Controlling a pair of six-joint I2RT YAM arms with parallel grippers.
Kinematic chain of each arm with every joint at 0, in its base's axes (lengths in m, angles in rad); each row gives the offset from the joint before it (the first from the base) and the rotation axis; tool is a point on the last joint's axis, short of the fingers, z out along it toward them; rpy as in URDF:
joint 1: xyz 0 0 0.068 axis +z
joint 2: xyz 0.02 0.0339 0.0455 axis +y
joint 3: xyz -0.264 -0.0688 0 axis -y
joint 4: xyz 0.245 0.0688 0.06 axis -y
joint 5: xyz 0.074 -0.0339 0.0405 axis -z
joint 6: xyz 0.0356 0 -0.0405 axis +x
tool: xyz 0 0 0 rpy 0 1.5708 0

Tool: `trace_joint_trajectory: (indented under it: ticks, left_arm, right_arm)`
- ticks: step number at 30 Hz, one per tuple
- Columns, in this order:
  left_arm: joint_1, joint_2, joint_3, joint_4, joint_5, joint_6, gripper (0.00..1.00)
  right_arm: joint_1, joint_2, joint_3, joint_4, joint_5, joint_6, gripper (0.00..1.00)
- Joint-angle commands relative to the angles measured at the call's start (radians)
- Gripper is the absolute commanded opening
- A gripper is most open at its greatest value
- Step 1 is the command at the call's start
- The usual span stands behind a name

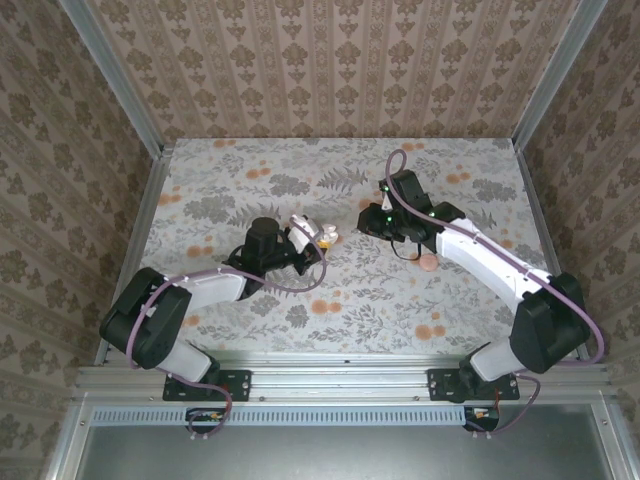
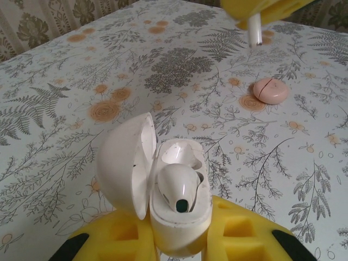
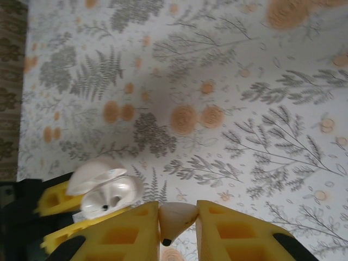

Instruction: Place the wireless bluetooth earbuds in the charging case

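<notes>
While one earbud [image 2: 176, 187] sits seated in the open case [image 2: 182, 223], the socket [image 2: 176, 154] beside it is empty. The left jaws are closed on the case, holding it with the lid [image 2: 128, 163] swung back, so both sockets face up. The right jaws grip the second earbud [image 3: 175, 216], stem down, near the case but apart from it, seemingly poised to go into the empty socket. A pink disc [image 2: 271, 90] lies on the bench [image 2: 81, 65] beyond.

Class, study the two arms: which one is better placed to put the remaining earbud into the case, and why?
The right. The right gripper pinches the second earbud; the left gripper holds the open case, with the first earbud seated and one slot empty.
</notes>
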Motion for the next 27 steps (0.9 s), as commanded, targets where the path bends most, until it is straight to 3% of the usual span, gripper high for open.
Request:
trace_joint_trajectory:
  ticks: [1, 27]
  left_arm:
    - [-0.007, 0.011, 0.046, 0.027, 0.025, -0.025, 0.04]
    - [-0.009, 0.016, 0.076, 0.042, 0.035, -0.038, 0.04]
  right_arm:
    - [0.018, -0.049, -0.031, 0.079, 0.014, -0.058, 0.22]
    - [0.128, 0.050, 0.045, 0.145, 0.054, -0.165, 0.23]
